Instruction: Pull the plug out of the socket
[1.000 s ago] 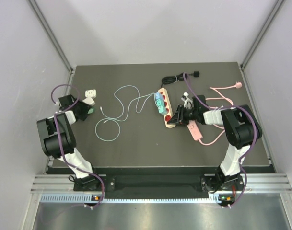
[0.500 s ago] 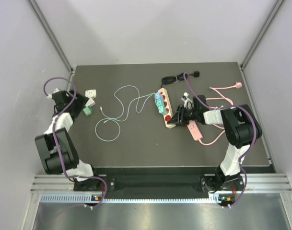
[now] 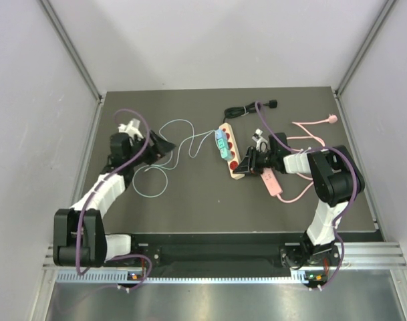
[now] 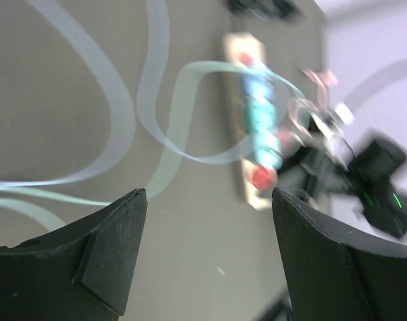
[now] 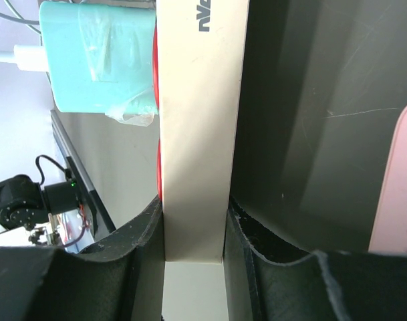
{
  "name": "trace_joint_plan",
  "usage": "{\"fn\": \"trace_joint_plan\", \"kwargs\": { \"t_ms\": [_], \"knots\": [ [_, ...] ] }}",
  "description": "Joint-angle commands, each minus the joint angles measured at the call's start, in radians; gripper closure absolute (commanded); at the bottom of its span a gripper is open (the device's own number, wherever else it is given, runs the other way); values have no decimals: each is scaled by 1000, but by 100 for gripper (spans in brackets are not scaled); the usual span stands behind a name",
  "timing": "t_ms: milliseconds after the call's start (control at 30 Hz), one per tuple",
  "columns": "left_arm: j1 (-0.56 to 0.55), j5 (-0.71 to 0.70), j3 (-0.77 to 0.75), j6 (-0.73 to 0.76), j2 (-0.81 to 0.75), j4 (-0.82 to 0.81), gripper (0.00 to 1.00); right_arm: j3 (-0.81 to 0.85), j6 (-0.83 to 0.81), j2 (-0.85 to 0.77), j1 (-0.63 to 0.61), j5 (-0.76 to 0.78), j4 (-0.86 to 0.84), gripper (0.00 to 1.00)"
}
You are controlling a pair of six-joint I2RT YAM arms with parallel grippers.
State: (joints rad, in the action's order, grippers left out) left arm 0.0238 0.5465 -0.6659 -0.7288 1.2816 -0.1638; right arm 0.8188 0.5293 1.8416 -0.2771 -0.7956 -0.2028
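One cream power strip (image 3: 232, 154) lies on the dark desk (image 3: 190, 207), right of centre, running from near to far at a slight tilt. A teal plug (image 3: 221, 144) sits in it toward the far end. From above the plug looks like two teal blocks end to end, and I cannot tell whether that is one plug or two. One pale blue cable (image 3: 150, 175) runs from it in loose loops across the left half of the desk. The right end effector (image 5: 193, 224) is clamped on the near end of the strip, one finger on each long side. The left end effector (image 4: 208, 197) is spread wide with nothing between its fingers, over the cable loops and well apart from the strip. Beside the right arm lie one flat pink device (image 3: 270, 182) and one pink cable (image 3: 309, 127). One black cord (image 3: 246, 109) lies past the strip's far end
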Motion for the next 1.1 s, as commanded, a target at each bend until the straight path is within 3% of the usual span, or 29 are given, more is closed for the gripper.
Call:
{"fn": "trace_joint_plan", "kwargs": {
  "t_ms": [0, 200, 433, 733, 1067],
  "knots": [
    [-113, 87, 11, -59, -57, -157, 20, 28, -81, 16, 0, -13, -66, 100],
    [-336, -48, 9, -95, -12, -198, 20, 29, -81, 15, 1, -16, -66, 100],
    [-536, -169, -86, -116, 197, -247, 22, 31, -84, 15, 0, -16, -63, 100],
    [-639, -414, -257, -139, 390, -174, 23, 33, -84, 21, 3, -21, -63, 100],
    [-680, -537, -448, -149, 551, -28, 25, 34, -78, 25, 6, -27, -64, 100]
  ]
}}
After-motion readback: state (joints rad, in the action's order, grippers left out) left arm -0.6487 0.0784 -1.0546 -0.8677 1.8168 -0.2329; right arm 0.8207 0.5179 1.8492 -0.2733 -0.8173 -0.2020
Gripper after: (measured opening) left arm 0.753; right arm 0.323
